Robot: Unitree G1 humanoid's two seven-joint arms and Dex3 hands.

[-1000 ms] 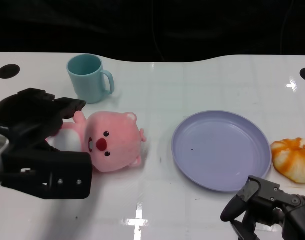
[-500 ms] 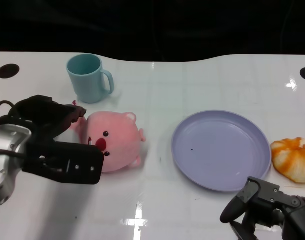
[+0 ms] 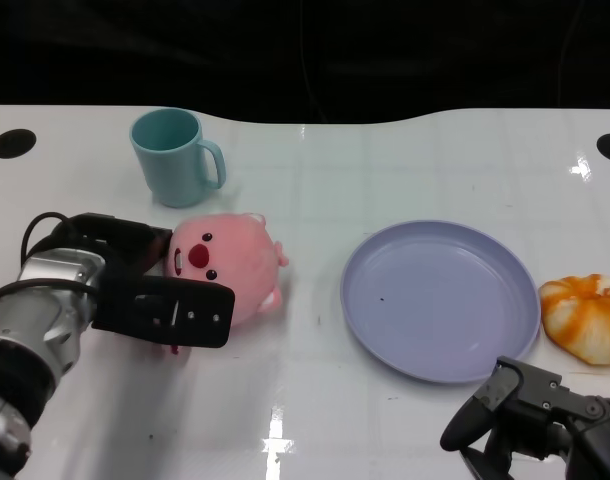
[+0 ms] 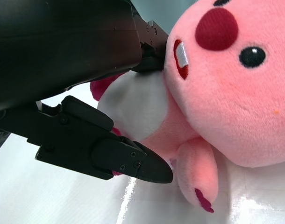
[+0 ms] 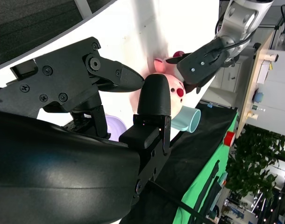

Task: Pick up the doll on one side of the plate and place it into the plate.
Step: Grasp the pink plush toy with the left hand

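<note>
The pink doll (image 3: 225, 265) lies left of the lavender plate (image 3: 440, 300), its face turned up and toward me. My left hand (image 3: 155, 295) reaches for it from the left, black fingers (image 4: 110, 158) open around its white belly and neck. Close up, the doll (image 4: 236, 93) fills the left wrist view. My right hand (image 3: 530, 420) hovers at the table's front right, near the plate's front rim, fingers closed and holding nothing. The right wrist view looks past that hand (image 5: 110, 93) to the doll (image 5: 173, 86) and the left hand (image 5: 208, 56).
A teal mug (image 3: 175, 155) stands behind the doll, handle to the right. An orange-and-white bun-shaped toy (image 3: 588, 315) lies just right of the plate. Dark round holes (image 3: 10, 143) mark the table's far corners.
My left hand has moved right and down around the doll. The doll has tipped up and shifted slightly away from me. The right hand has stayed put.
</note>
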